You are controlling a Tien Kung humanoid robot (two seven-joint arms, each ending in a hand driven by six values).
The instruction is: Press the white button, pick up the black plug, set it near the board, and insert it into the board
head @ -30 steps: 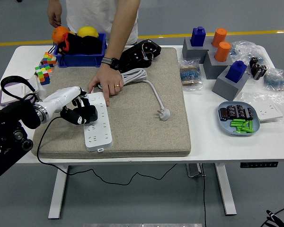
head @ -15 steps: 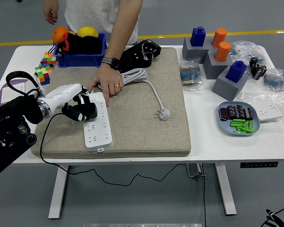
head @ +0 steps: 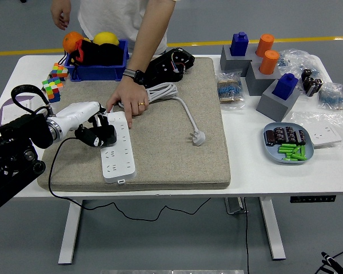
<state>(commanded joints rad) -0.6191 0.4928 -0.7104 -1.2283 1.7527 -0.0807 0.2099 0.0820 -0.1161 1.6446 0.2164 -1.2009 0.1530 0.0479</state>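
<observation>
Holding my left hand (head: 97,132) curled round the black plug (head: 100,137), over the power strip's (head: 118,149) far-left sockets, a person's hand (head: 127,101) pinning its far end.

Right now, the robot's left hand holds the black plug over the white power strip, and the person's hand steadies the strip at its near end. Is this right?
Not quite. In the head view the person's hand rests on the white power strip at its far end, not the near one. The rest stands: the left hand holds the black plug over the strip.
</observation>
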